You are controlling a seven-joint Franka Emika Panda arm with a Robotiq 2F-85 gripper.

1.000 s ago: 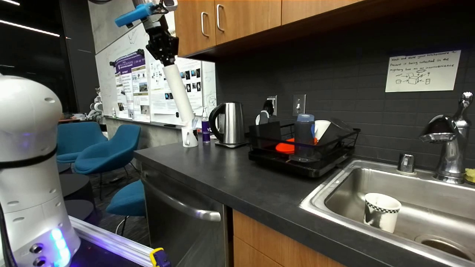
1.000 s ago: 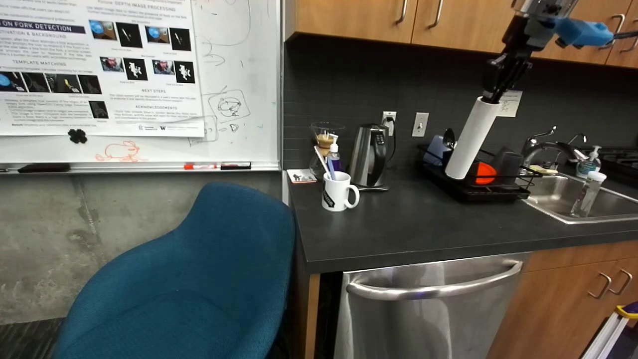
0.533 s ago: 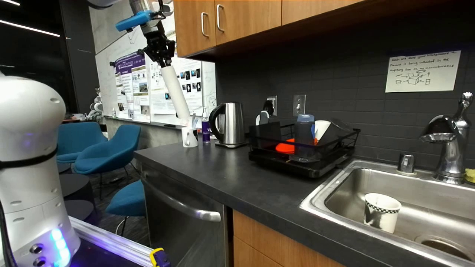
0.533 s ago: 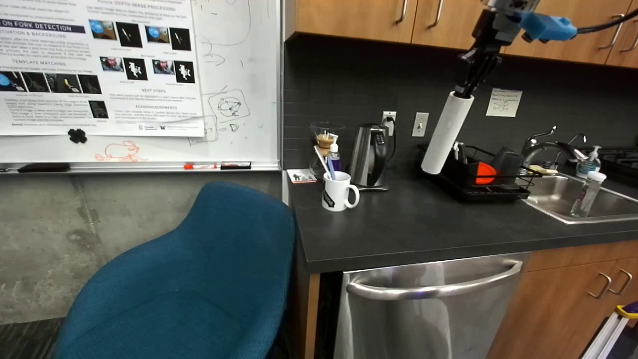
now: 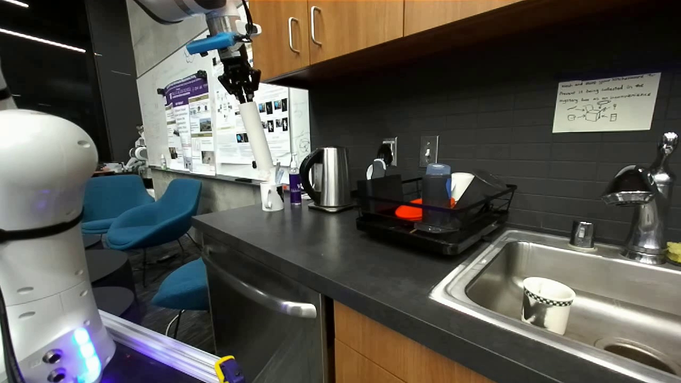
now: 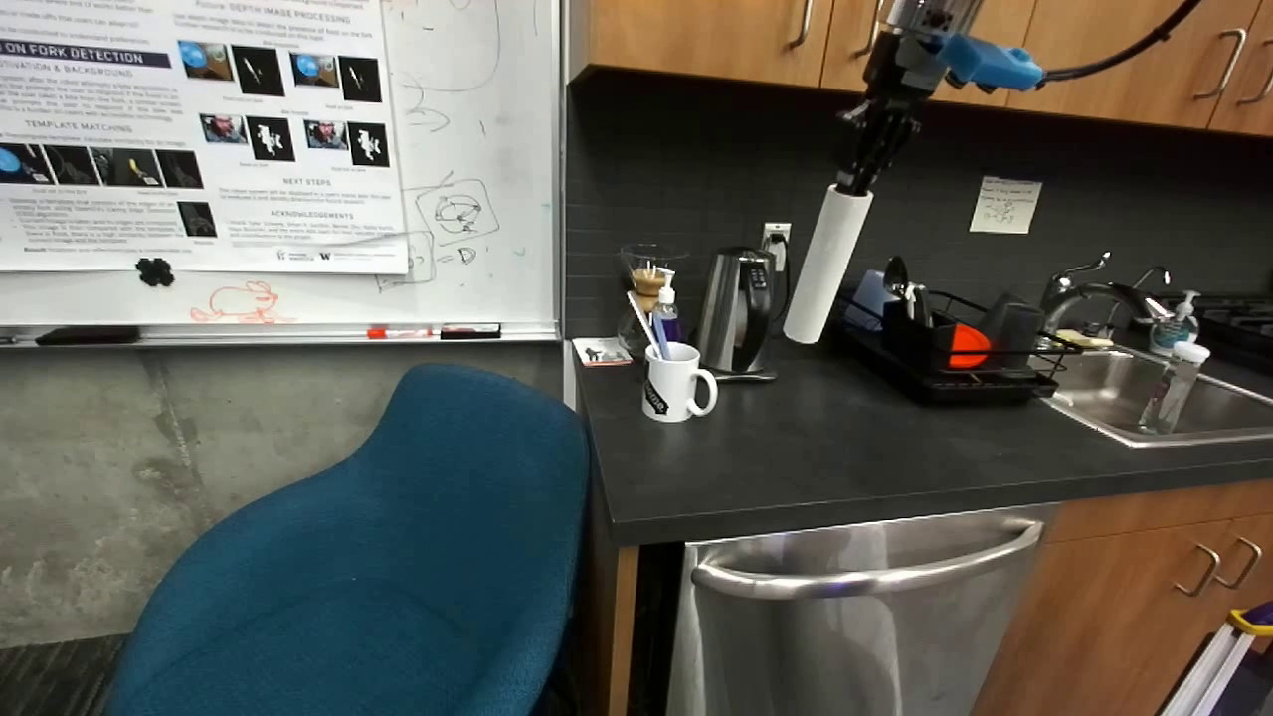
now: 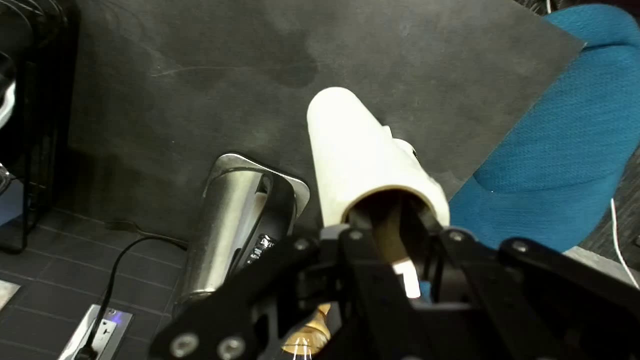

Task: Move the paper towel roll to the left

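The paper towel roll [image 6: 828,264], a plain white hollow cylinder, hangs slightly tilted in the air over the counter [image 6: 825,447], its lower end to the right of the steel kettle [image 6: 731,308] in an exterior view. My gripper [image 6: 853,187] carries it by the top end. In the wrist view both fingers [image 7: 359,218] reach into the core's mouth, parted and close against its inner wall; their tips are hidden inside the roll [image 7: 360,150]. How far the lower end hangs above the counter I cannot tell.
A white mug [image 6: 668,383] with sticks in it stands near the counter's left end, before a glass carafe [image 6: 651,268] and a pump bottle [image 5: 295,186]. A black dish rack [image 5: 452,242] lies between kettle and sink. Wooden cabinets [image 5: 351,32] overhang the counter; a blue chair [image 6: 398,537] borders its end.
The gripper and roll have moved left in an exterior view, from in front of the dish rack to beside the kettle. The roll hangs somewhat more upright; the grip is unchanged.
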